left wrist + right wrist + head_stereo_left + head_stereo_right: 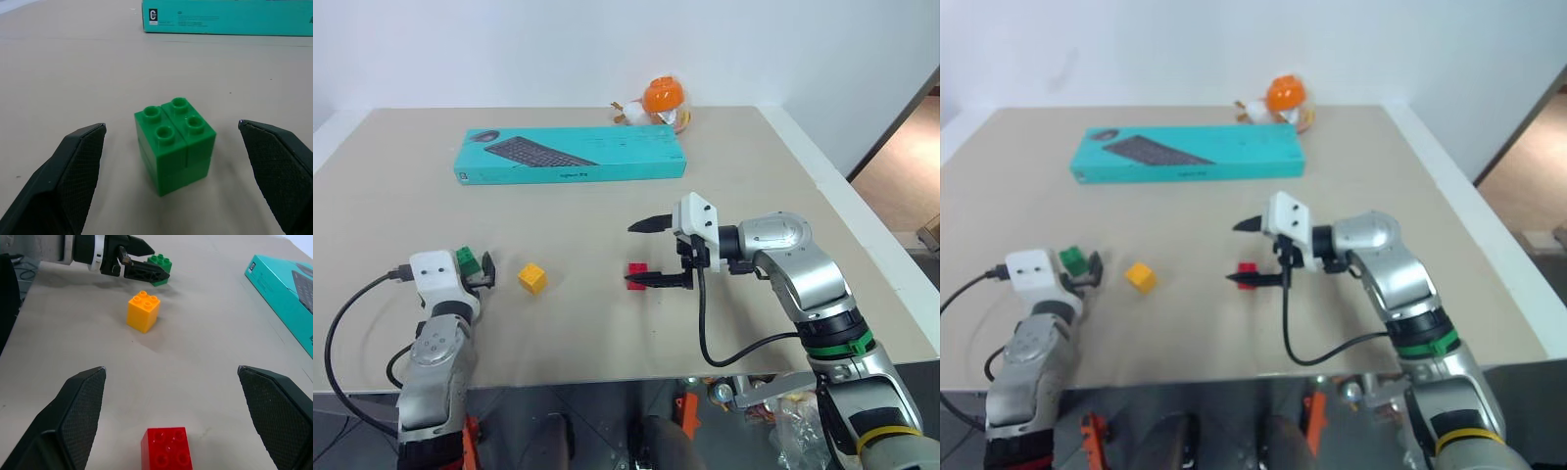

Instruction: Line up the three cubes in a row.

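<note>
Right wrist view puts the green cube (174, 144) between the left gripper (181, 181)'s spread jaws, ungrasped, the red cube (166, 448) between the right gripper (176, 421)'s spread jaws, the yellow cube (532, 278) between both, row unfinished.

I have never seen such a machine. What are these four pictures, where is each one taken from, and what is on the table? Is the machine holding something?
It is a robot with two arms, each ending in a gripper of two black fingers. Two pictures come from cameras on its head, looking down over the table. The other two come from cameras on its wrists, looking along the fingers.

On the table lie a green cube, a yellow cube, a red cube, a long teal keyboard box and an orange round toy.

Nothing is held. The left gripper stands open around the green cube without touching it. The right gripper is open, with the red cube between its fingers.
</note>
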Robot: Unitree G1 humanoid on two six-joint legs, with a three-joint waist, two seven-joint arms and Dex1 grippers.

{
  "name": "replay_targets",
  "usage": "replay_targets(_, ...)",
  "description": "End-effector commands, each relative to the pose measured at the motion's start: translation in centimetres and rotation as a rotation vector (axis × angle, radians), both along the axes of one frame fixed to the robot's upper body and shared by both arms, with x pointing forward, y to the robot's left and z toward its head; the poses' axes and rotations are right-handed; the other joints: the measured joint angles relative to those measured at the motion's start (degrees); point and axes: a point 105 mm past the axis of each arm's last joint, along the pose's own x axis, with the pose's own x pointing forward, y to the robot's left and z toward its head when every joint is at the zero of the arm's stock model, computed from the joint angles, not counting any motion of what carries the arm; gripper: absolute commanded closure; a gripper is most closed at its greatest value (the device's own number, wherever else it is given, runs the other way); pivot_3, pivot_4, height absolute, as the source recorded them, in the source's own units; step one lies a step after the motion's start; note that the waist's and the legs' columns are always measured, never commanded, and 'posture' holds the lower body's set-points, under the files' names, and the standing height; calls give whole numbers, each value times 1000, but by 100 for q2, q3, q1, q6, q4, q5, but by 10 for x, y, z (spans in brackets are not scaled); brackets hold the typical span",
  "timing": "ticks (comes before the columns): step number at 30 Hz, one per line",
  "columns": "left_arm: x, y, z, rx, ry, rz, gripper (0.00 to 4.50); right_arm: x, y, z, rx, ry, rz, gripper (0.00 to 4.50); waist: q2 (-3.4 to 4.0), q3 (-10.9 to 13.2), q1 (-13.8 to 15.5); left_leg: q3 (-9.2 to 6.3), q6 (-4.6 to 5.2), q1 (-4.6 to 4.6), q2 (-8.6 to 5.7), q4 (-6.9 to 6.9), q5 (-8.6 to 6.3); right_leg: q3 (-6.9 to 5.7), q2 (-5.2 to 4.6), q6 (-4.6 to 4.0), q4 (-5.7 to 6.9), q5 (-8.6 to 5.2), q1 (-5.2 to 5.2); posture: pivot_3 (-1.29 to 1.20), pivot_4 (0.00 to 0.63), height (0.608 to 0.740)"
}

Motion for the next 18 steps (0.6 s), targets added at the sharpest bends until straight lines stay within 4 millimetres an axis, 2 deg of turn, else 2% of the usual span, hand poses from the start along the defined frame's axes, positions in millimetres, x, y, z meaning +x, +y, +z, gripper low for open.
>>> replay_targets(1, 1, 6, 7, 5, -20, 30, 0, -1, -1, 13, 2, -69, 3, 41, 0, 0, 0, 0, 0, 0, 0, 0, 0, 0, 0, 0, 0, 0, 0, 0, 150, 740)
replay_targets(3, 1, 6, 6, 0, -16, 34, 0, 0, -2, 13, 0, -76, -1, 41, 0, 0, 0, 0, 0, 0, 0, 0, 0, 0, 0, 0, 0, 0, 0, 0, 150, 740)
replay_targets(4, 0, 6, 5, -1, -15, 37, 538, 0, -2, 13, 0, -78, -3, 0, 0, 0, 0, 0, 0, 0, 0, 0, 0, 0, 0, 0, 0, 0, 0, 0, 150, 740)
replay_targets(5, 0, 6, 5, 0, -13, 42, 775, 0, -2, 13, 0, -80, -4, 0, 0, 0, 0, 0, 0, 0, 0, 0, 0, 0, 0, 0, 0, 0, 0, 0, 150, 740)
replay_targets(12, 3, 9, 6, 1, -17, 56, 3218, 1, -2, 13, -5, -87, -7, 0, 0, 0, 0, -1, 0, 0, 0, 1, 0, -1, 0, 1, 0, 1, 0, 0, 150, 740)
replay_targets(18, 7, 8, 6, 10, -14, 12, 3235, 2, -2, 13, -4, -95, -7, 0, 0, 0, 0, 0, 0, 0, 0, 1, 0, 0, 0, 1, 0, 1, 0, 0, 150, 740)
